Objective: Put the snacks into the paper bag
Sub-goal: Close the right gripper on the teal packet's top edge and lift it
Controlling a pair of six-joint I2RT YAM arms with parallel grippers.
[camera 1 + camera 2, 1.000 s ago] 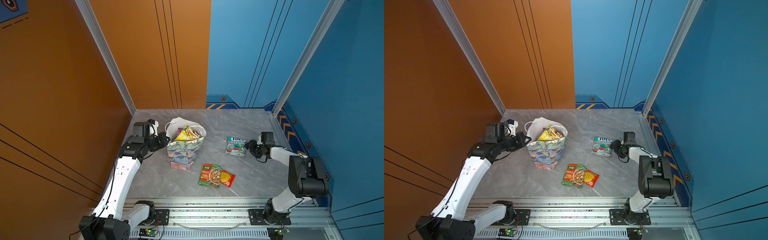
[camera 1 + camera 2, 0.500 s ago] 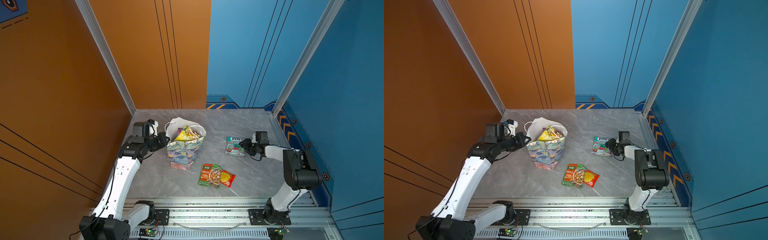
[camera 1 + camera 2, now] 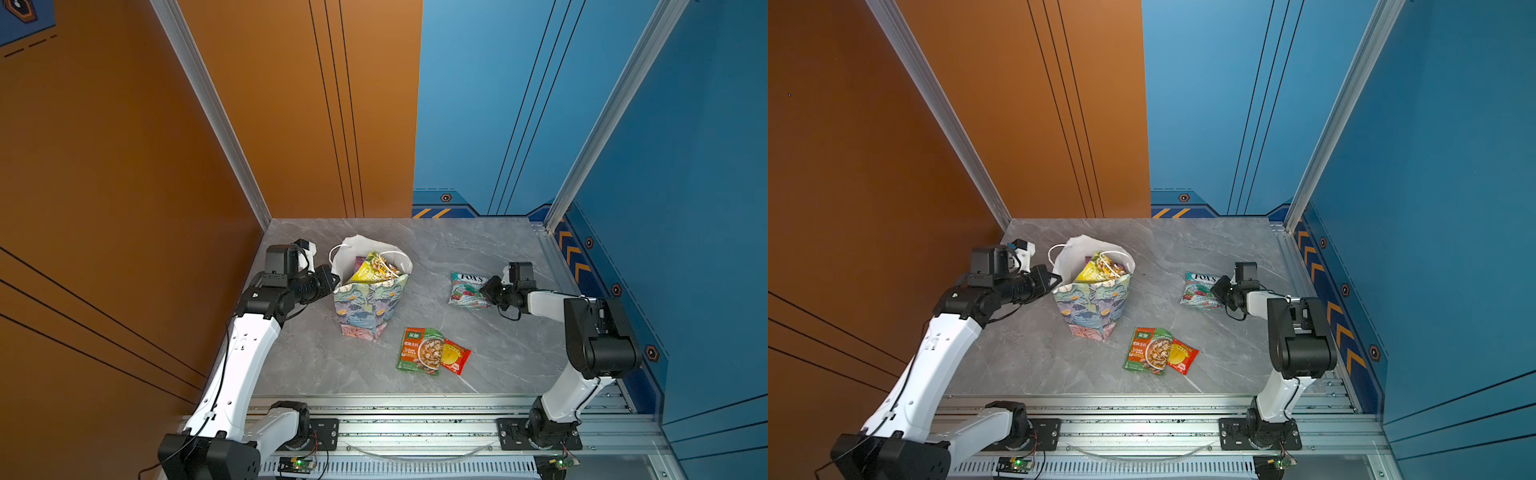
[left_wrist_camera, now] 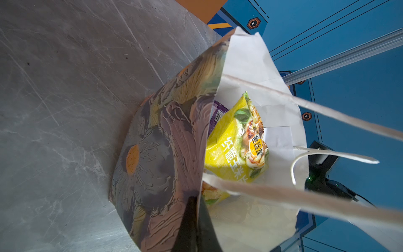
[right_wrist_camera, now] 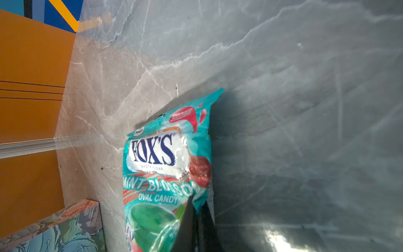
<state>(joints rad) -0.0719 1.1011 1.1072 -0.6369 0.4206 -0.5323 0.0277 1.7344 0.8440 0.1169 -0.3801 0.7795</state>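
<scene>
The floral paper bag [image 3: 370,307] [image 3: 1092,309] [image 4: 161,152] stands open left of centre. My left gripper [image 3: 332,282] [image 3: 1054,279] [image 4: 197,203] is shut on its near rim. A yellow-green packet [image 3: 372,270] [image 4: 235,148] and a purple packet [image 4: 218,113] stick up inside. My right gripper [image 3: 486,289] [image 3: 1217,289] [image 5: 196,207] is shut on the edge of a teal FOX'S packet [image 3: 467,291] [image 3: 1198,291] [image 5: 161,170] on the table at the right. A green-orange sachet [image 3: 419,349] [image 3: 1148,350] lies in front, overlapping a red sachet [image 3: 455,355] [image 3: 1183,355].
Orange wall [image 3: 124,166] stands close behind the left arm, blue wall [image 3: 665,208] beside the right arm. The bag's white cord handles [image 4: 327,113] hang across the left wrist view. A metal rail [image 3: 415,415] runs along the table's front edge.
My right gripper slid left to the teal FOX'S packet and closed on its edge. The left arm and the bag have not moved.
</scene>
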